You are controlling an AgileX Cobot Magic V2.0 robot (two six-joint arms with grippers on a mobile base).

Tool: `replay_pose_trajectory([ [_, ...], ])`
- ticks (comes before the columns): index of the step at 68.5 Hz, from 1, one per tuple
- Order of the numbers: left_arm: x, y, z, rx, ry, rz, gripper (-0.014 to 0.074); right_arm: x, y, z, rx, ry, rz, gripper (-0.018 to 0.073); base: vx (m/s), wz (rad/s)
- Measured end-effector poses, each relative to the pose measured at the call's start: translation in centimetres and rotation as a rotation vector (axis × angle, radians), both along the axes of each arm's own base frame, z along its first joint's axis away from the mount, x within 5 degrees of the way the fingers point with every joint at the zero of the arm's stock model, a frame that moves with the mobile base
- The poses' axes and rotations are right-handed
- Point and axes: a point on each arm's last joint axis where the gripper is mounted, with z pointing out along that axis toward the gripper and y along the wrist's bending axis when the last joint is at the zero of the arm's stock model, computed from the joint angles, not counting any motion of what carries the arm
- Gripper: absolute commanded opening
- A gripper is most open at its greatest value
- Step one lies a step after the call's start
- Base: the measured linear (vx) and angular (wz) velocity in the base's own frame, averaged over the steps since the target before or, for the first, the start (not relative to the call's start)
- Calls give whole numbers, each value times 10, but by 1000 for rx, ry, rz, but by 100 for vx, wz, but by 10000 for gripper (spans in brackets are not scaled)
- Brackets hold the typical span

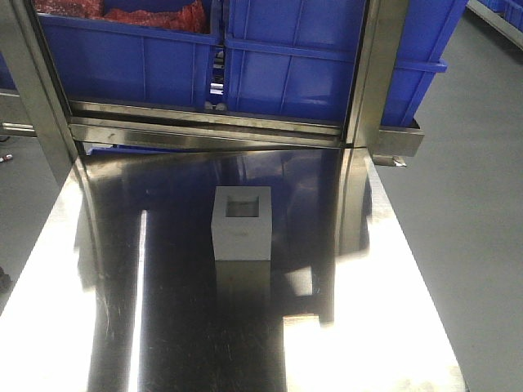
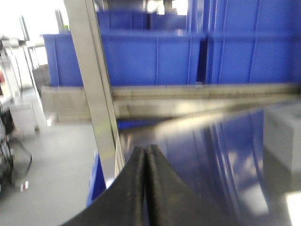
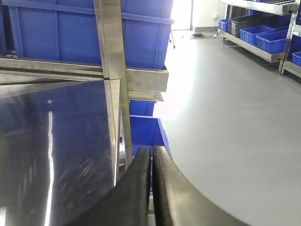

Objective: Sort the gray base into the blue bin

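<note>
The gray base (image 1: 242, 222) is seen resting recess-up on the steel table (image 1: 122, 310) at the frame's centre, below blue crates (image 1: 294, 65) ranged along the top, while the left gripper (image 2: 145, 149) and right gripper (image 3: 151, 150) are held clenched on nothing.

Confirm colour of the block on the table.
The gray base is pale matte gray, recess darker; best in exterior front-facing view.
</note>
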Motion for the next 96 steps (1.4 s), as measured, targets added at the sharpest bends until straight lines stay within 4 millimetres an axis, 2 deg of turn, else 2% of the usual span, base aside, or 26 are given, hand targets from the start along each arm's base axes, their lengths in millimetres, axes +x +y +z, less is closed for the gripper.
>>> replay_pose_trajectory([
  [11, -1, 0, 13, -2, -135, 0, 2, 0, 0, 0, 0, 0, 0, -5, 0, 0],
  [16, -4, 0, 26, -3, -190, 0, 2, 0, 0, 0, 0, 0, 0, -5, 0, 0],
  [20, -7, 0, 42, -12, -238, -1, 2, 0, 0, 0, 0, 0, 0, -5, 0, 0],
  [28, -10, 0, 89, -42, -303, -7, 2, 0, 0, 0, 0, 0, 0, -5, 0, 0],
  [35, 3, 0, 124, -52, -221, -7, 2, 0, 0, 0, 0, 0, 0, -5, 0, 0],
  [42, 26, 0, 142, -49, -47, -3, 2, 0, 0, 0, 0, 0, 0, -5, 0, 0],
  [48, 46, -1, 144, -47, 89, 0, 2, 0, 0, 0, 0, 0, 0, -5, 0, 0],
  [57, 63, -1, 141, -46, 178, 2, 2, 0, 0, 0, 0, 0, 0, -5, 0, 0],
  [75, 65, -1, 139, -46, 197, 3, 17, 0, 0, 0, 0, 0, 0, -5, 0, 0],
  [81, 65, -1, 139, -46, 196, 3, 77, 0, 0, 0, 0, 0, 0, -5, 0, 0],
  [86, 65, -1, 139, -46, 200, 3, 180, 0, 0, 0, 0, 0, 0, -5, 0, 0],
  [96, 65, -1, 138, -46, 203, 3, 503, 0, 0, 0, 0, 0, 0, -5, 0, 0],
])
